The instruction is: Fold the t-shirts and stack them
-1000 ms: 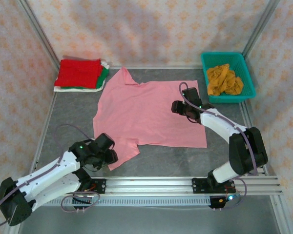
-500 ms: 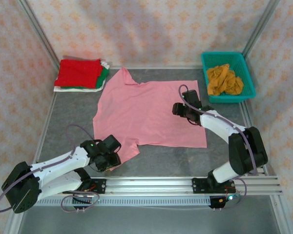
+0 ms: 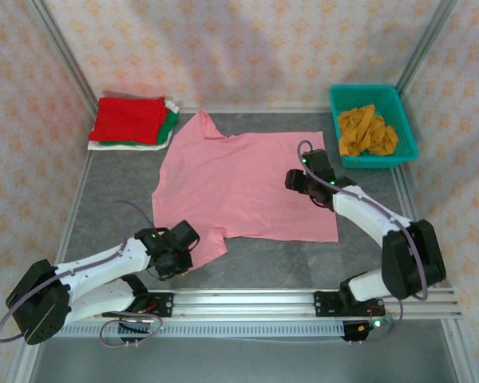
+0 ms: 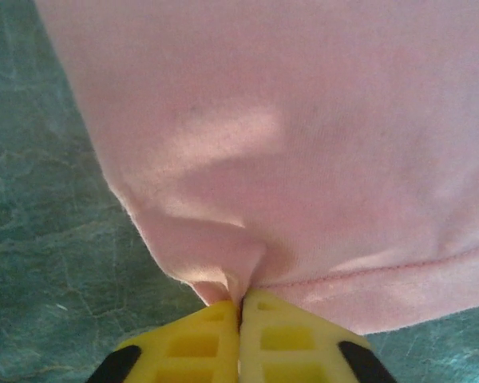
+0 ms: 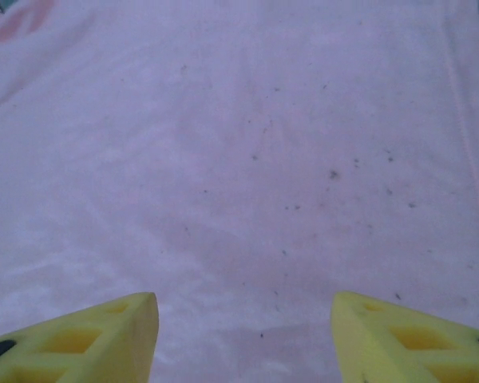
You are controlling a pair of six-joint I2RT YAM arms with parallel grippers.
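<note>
Left wrist view: our left gripper [image 4: 241, 306] clamps the pink t-shirt [image 4: 319, 120] by its near sleeve [image 4: 211, 251], cloth lying ahead; our right gripper [image 5: 243, 309] hovers spread over it

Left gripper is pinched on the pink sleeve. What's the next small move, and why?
Probably lift the left gripper a little and carry the sleeve inward over the pink t-shirt: its jaws are shut on the sleeve's edge, the shirt lies spread flat, and the right gripper hovers open above it.
</note>
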